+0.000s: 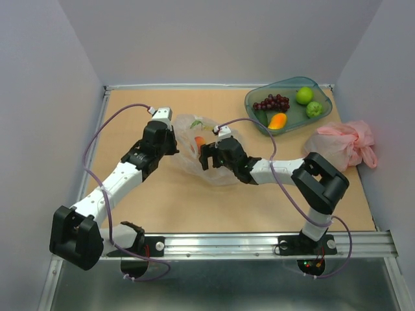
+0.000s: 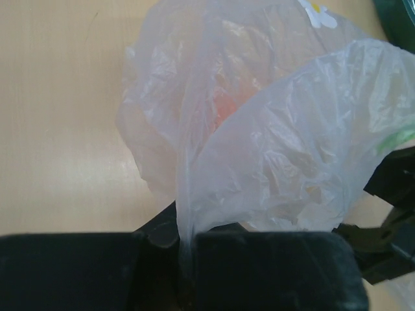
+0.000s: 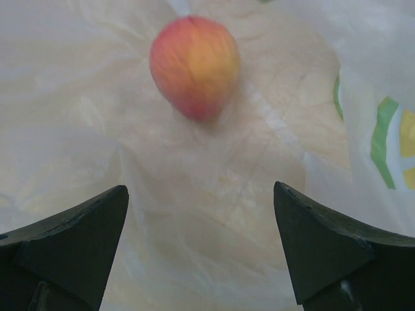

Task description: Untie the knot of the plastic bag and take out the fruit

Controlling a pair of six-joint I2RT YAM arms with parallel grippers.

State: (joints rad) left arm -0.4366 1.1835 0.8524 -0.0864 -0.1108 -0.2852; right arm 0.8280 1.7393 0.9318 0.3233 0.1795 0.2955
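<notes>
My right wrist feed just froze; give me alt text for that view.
A small orange-red fruit lies on the crinkly transparent plastic bag, just ahead of the open right pincer, whose two dark fingertips frame the bottom corners. Green and yellow print shows at the right edge.

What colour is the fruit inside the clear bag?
The fruit is red-orange fading to yellow, clearest in the right wrist view.
</notes>
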